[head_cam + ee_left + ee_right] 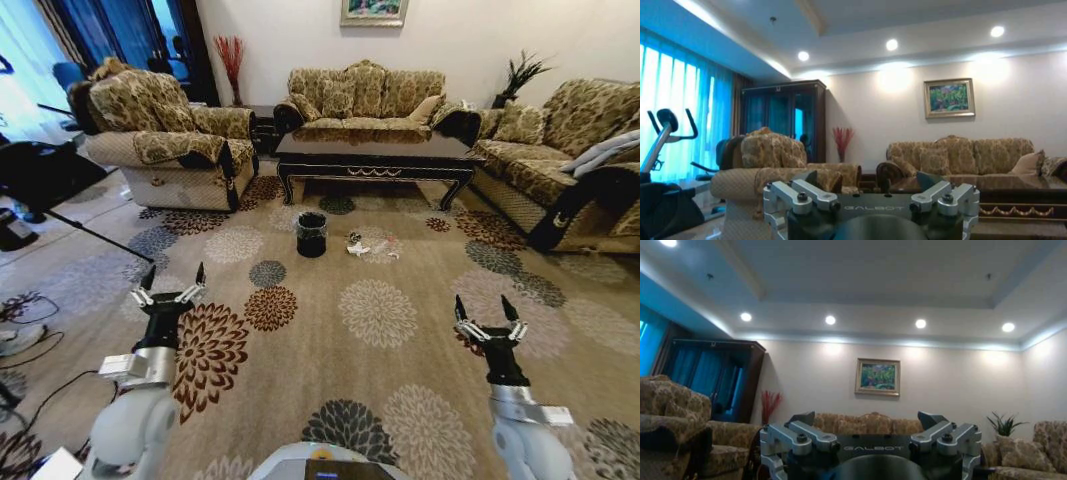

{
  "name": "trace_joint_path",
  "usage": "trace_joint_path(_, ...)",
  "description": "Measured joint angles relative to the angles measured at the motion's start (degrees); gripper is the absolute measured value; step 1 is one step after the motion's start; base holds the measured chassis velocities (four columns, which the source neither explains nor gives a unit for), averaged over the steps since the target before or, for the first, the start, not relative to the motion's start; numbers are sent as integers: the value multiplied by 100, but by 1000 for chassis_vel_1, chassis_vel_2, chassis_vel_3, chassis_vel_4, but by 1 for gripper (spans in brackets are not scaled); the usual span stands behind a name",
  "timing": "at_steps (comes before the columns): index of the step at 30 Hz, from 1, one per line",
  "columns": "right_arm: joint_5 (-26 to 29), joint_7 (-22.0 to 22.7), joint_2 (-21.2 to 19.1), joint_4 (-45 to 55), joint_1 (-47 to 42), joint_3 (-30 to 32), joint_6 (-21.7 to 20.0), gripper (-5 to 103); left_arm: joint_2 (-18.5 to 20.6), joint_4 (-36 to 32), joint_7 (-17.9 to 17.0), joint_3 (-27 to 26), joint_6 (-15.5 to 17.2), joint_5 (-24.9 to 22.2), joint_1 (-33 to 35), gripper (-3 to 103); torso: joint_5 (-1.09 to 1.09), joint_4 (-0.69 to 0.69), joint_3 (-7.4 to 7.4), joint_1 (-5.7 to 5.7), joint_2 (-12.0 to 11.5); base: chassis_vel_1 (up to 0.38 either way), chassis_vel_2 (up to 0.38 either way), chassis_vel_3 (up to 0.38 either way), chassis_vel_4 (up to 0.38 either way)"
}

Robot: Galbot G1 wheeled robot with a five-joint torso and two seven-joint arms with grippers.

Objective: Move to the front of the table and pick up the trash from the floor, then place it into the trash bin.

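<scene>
The dark glossy table (374, 152) with gold ornament on its rail stands ahead on the carpet, in front of the middle sofa. The small black trash bin (311, 234) sits on the floor before the table's left half. Just right of it lies the trash: a white crumpled wad (356, 246) and a small clear bottle (392, 246). My left gripper (173, 277) and right gripper (488, 309) are both held up low in the head view, open and empty, well short of the litter. The table's front rail (1020, 210) also shows in the left wrist view.
An armchair (165, 135) stands at the left, a sofa (365, 100) behind the table, another sofa (560, 160) at the right. Exercise gear and cables (40, 190) lie at the far left. Patterned carpet (375, 315) stretches between me and the bin.
</scene>
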Motion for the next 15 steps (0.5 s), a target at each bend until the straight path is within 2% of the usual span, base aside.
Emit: trace_joint_path(15, 25, -19, -67, -87, 25, -24, 23, 100, -102, 20, 17, -10, -24, 141, 61, 100, 1, 0, -211, -135, -347, 0, 0, 0, 0)
